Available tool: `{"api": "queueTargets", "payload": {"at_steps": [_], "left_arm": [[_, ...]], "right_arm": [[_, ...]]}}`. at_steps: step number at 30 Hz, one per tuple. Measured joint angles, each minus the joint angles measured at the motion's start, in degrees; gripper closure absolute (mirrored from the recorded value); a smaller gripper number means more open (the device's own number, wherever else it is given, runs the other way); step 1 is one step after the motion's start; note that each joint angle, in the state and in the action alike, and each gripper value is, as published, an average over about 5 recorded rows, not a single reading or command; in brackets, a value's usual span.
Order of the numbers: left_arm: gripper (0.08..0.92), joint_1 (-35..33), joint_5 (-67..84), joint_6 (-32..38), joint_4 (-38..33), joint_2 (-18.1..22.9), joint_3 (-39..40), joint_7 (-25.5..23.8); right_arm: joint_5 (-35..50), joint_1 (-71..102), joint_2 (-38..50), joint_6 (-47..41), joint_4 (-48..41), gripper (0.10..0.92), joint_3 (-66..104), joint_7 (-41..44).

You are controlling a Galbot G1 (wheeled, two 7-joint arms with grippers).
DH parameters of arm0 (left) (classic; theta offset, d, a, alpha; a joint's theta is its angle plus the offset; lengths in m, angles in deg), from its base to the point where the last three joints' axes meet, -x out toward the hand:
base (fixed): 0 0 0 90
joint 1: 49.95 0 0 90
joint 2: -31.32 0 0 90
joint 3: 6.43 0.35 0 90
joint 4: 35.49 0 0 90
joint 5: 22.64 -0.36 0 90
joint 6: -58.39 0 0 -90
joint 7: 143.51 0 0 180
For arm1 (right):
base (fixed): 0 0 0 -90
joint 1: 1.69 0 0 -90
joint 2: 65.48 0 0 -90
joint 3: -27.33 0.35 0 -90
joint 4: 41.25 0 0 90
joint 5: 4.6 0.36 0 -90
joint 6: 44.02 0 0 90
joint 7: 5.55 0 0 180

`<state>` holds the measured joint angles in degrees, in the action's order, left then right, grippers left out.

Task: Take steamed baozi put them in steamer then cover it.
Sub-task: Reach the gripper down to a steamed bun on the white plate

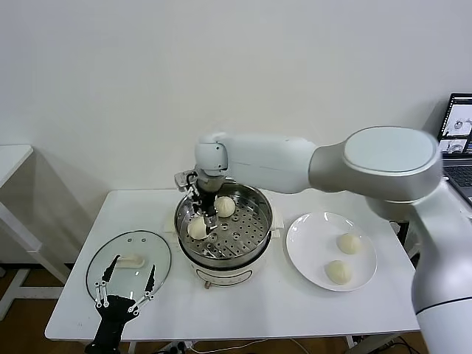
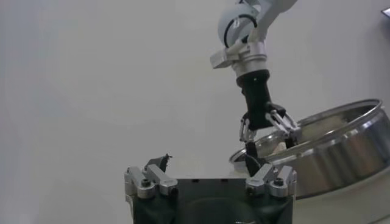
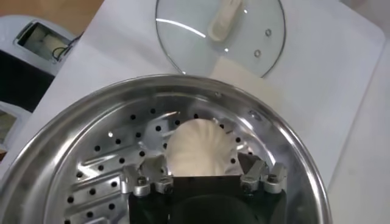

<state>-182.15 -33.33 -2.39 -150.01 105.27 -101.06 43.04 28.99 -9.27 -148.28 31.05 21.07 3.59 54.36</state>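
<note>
The steamer (image 1: 262, 203) stands mid-table with two steamed baozi inside. One baozi (image 1: 225, 206) lies toward the back. The other baozi (image 3: 200, 146) rests on the perforated tray (image 3: 109, 170) between the spread fingers of my right gripper (image 3: 200, 163), which is open and reaches into the pot (image 1: 203, 214). Two more baozi (image 1: 348, 243) (image 1: 338, 272) lie on the white plate (image 1: 310, 228) to the right. The glass cover (image 1: 129, 262) lies flat at the front left. My left gripper (image 1: 133, 267) hovers open over its near edge, holding nothing.
The table's front edge runs just below the cover and the plate. A laptop (image 1: 459, 129) sits at the far right beyond the table. A second white table (image 1: 11, 158) stands off to the left. My right arm spans above the plate side.
</note>
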Motion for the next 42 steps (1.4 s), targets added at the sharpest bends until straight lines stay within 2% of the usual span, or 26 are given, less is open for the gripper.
{"api": "queueTargets", "payload": {"at_steps": [12,22,31,42], "left_arm": [[0.177,-0.16,-0.27,-0.05,-0.32,-0.15,0.41,-0.01],[0.177,-0.51,-0.51,-0.12,-0.24,0.26,0.53,-0.01],[0.177,-0.81,-1.05,-0.26,-0.05,0.81,0.42,0.0],[0.177,-1.25,-1.21,-0.28,-0.08,1.05,0.15,0.27]], "right_arm": [[-7.5,-5.16,20.32,5.03,7.99,0.203,1.16,8.47],[-15.98,1.79,34.88,8.02,9.15,0.203,3.75,11.6],[-21.83,12.09,40.55,9.24,9.31,0.203,9.34,13.16],[-26.13,21.11,42.36,9.68,7.9,0.203,14.53,12.5]]}}
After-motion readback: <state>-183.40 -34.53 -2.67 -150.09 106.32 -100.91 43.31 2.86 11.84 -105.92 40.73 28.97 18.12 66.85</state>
